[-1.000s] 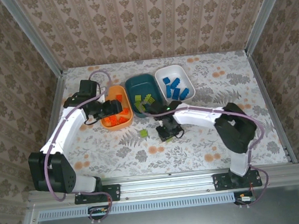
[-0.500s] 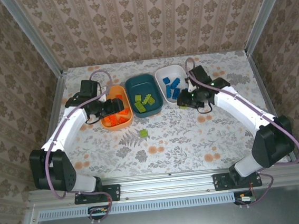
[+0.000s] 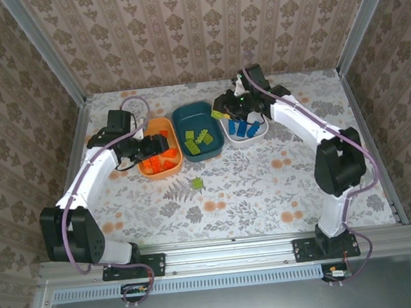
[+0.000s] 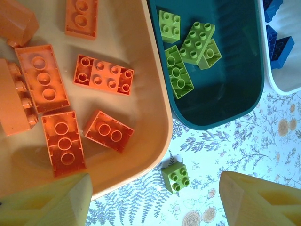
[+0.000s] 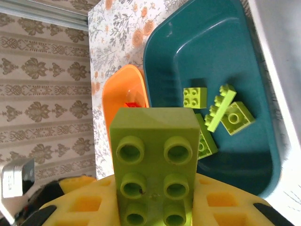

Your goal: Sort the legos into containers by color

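Note:
My right gripper hangs over the gap between the teal dish and the white dish, shut on a lime green lego. In the right wrist view that lego stands studs-forward between the yellow pads, above the teal dish, which holds several green legos. My left gripper is open over the orange dish. Orange legos lie in that dish. One green lego lies loose on the table. Blue legos fill the white dish.
The three dishes stand side by side at the back centre of the floral table. Metal posts and patterned walls close in the back and sides. Open table surface lies in front of the dishes, round the loose lego.
My right arm has swung from the table's middle up and back to the dishes, carrying the green lego. The left arm has hardly moved.

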Tool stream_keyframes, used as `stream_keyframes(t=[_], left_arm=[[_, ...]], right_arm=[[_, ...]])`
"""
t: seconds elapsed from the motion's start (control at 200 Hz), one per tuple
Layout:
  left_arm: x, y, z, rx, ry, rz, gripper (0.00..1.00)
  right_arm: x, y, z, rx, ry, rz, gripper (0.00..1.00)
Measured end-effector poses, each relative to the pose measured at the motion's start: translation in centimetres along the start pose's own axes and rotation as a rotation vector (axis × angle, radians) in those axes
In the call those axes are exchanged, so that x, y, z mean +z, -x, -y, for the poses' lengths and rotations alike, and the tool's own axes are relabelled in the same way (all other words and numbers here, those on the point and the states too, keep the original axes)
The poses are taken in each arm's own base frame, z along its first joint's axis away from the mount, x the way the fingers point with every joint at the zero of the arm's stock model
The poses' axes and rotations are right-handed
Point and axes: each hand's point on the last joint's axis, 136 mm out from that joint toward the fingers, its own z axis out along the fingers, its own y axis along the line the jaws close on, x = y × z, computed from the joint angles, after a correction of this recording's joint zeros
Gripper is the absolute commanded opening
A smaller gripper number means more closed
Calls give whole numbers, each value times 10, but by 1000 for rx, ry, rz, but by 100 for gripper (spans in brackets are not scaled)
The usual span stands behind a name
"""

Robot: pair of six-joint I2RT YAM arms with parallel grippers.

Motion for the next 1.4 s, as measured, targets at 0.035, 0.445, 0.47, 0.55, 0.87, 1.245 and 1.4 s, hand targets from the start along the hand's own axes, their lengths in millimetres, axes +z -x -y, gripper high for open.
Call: stream_keyframes(t=[0.035,0.445,0.47,0.55,0.87,1.245,1.4], left_arm=[[-2,0,0,-2,0,4,73],[-21,-6,0,-9,3,19,75],[-23,-8,1,-7,2,25,75],[-30,-15,-1,-10,2,34,75],[-33,-33,-15,-52,18,27,77],[-27,-27,-27,-112,-4,11,78],[-18,-28,-30,-130,-12,-16,79]], right_arm=[[9,1,0,12,3,-14,28],[90,-18,-10,-2,-2,-143,27],[93,-20,-9,-2,-7,-150,27],[105,-22,-5,3,-24,-171,27],[133,-24,20,38,-82,-215,27],[142,-31,35,59,-118,-244,34],[142,-32,37,62,-124,-248,40]])
